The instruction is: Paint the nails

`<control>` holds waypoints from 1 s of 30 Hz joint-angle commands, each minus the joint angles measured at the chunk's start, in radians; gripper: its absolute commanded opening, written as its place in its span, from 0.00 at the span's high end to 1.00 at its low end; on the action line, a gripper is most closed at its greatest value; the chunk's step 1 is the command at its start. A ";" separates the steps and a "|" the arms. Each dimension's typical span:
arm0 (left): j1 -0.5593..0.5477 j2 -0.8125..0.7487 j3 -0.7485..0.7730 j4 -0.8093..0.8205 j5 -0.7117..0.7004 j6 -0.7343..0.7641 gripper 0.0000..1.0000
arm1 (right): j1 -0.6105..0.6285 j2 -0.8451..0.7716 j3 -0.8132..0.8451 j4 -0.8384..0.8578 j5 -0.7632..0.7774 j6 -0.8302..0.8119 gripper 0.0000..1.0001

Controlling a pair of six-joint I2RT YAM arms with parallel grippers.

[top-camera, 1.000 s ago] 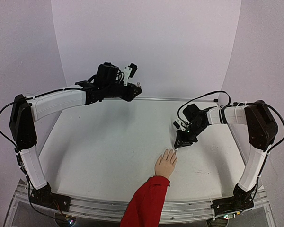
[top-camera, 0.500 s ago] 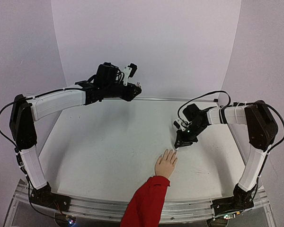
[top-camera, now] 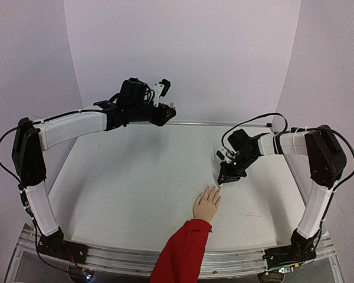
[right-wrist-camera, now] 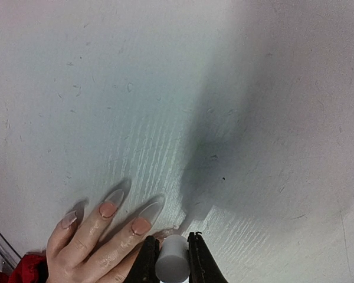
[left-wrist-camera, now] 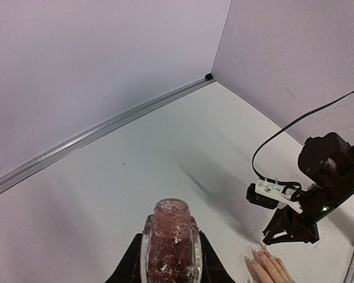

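Table (top-camera: 135, 177) with nails (right-wrist-camera: 108, 208), bottle (left-wrist-camera: 170, 244), brush (right-wrist-camera: 170, 264)

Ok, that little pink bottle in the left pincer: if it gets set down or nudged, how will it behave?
The bottle looks like clear glass, so it is probably stiff, slick and breakable if dropped. Its neck is open with no cap, so a tilt would likely spill the contents. It looks narrow, held upright in the left pincer, so a nudge might tip it.
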 commanded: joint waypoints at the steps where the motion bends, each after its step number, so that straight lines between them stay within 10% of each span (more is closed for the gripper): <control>1: 0.006 0.007 0.046 0.067 -0.006 0.005 1.00 | -0.005 -0.027 0.025 -0.009 0.017 -0.005 1.00; 30: 0.005 -0.045 -0.015 0.076 -0.010 -0.024 1.00 | 0.002 -0.090 -0.055 0.018 -0.043 0.025 1.00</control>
